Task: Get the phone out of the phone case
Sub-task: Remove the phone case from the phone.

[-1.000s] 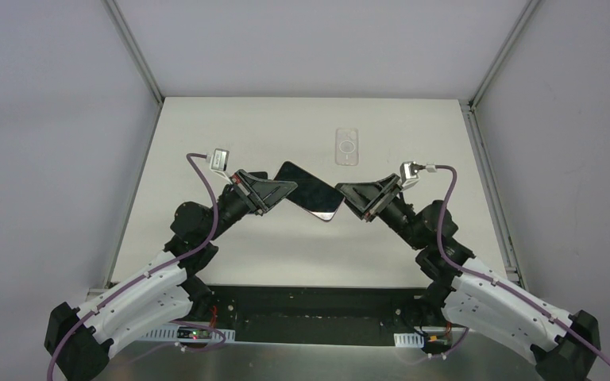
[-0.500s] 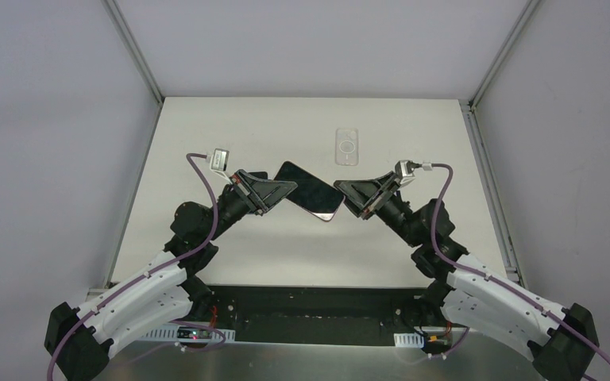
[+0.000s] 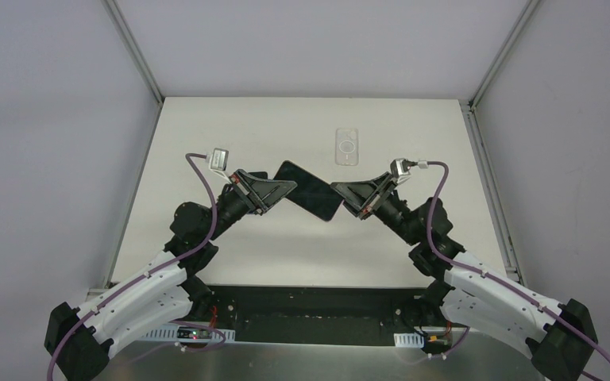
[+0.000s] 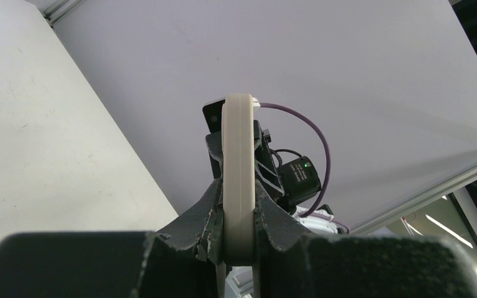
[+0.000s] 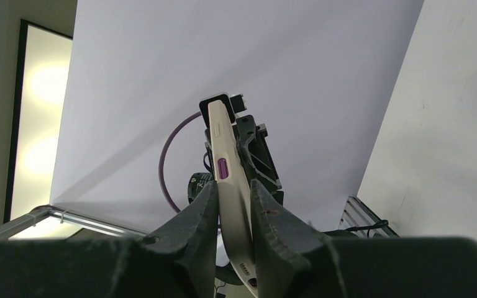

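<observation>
Top view, surface: a white matt table (image 3: pixel 206 135) fills the middle of the frame.
Top view, room: pale grey walls (image 3: pixel 48 119) close it in on three sides. Metal frame posts (image 3: pixel 135 51) slant in from the upper corners.
Top view, phone: the phone (image 3: pixel 311 190) hangs above the table at frame centre, tilted, with its dark face towards the camera.
Top view, phone case: the clear phone case (image 3: pixel 348 146) lies flat on the table just above centre, apart from the phone.
Top view, pincers: the left gripper (image 3: pixel 289 186) meets the phone's left end and the right gripper (image 3: pixel 337 190) its right end.
Left wrist, pincer: the left gripper (image 4: pixel 238 202) is clamped tight on the phone (image 4: pixel 238 155), whose cream edge stands upright mid-frame.
Left wrist, room: table (image 4: pixel 37 136) at left, wall (image 4: pixel 360 68) across the upper right, and a purple cable (image 4: pixel 313 133) looping behind the phone.
Right wrist, pincer: the right gripper (image 5: pixel 231 192) is closed on the phone (image 5: pixel 223 146), with a purple side button showing.
Right wrist, room: wall (image 5: pixel 254 49) at centre, table (image 5: pixel 447 124) at right, and a bright lit panel (image 5: pixel 37 124) at far left.
</observation>
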